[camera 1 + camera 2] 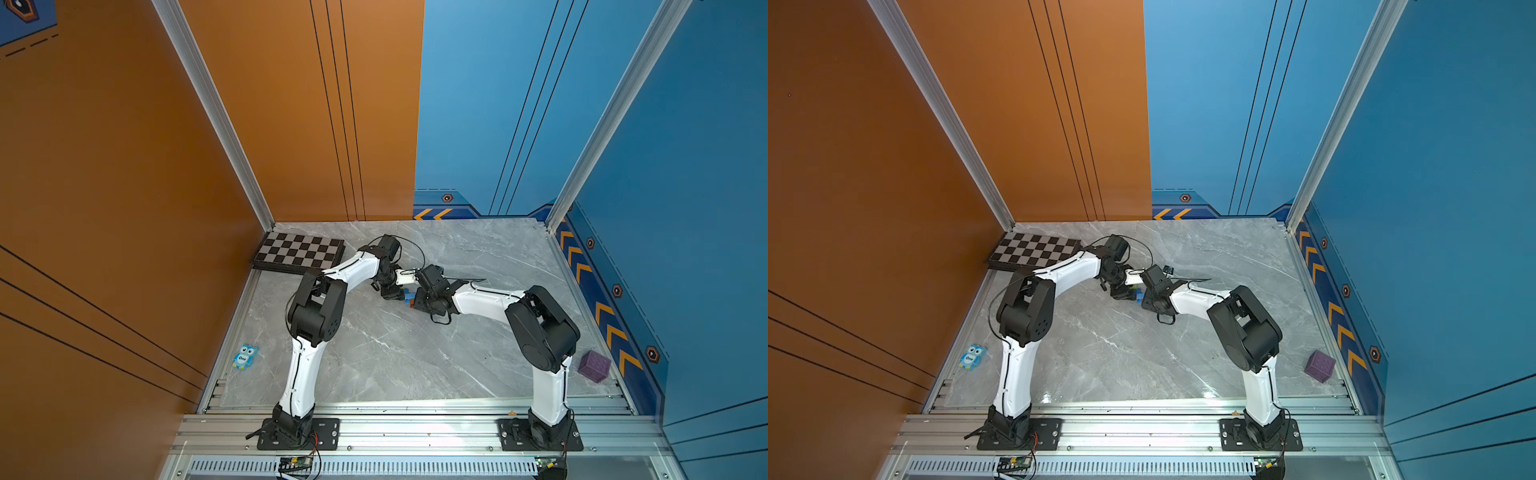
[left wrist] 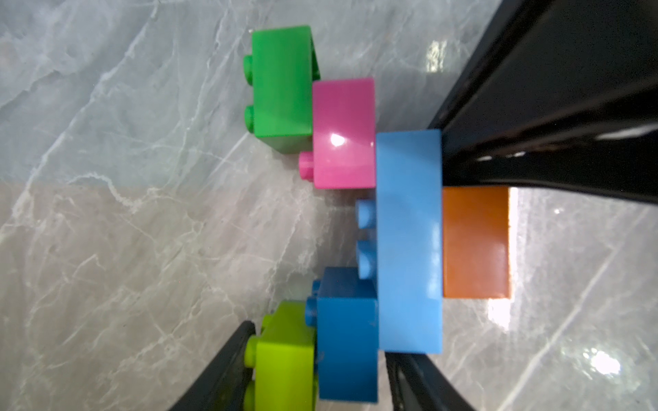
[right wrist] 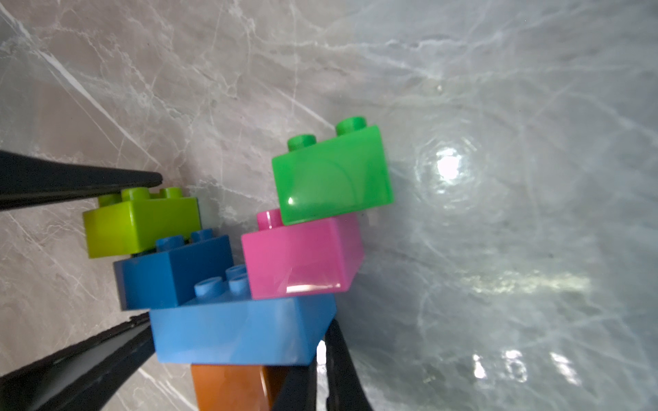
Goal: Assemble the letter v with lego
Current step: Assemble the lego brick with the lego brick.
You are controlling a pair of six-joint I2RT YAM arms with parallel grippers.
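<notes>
Running off-frame, the orange brick seems partly behind jaws.

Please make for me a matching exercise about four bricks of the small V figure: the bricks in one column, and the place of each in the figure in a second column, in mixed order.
Bricks:
1. green brick
2. lime brick
3. orange brick
4. light-blue brick

Places:
a. on the studs of the dark-blue brick
b. the point, under the light-blue brick
c. on the studs of the pink brick
d. carries two bricks side by side

Pairs: 1-c, 2-a, 3-b, 4-d.
</notes>
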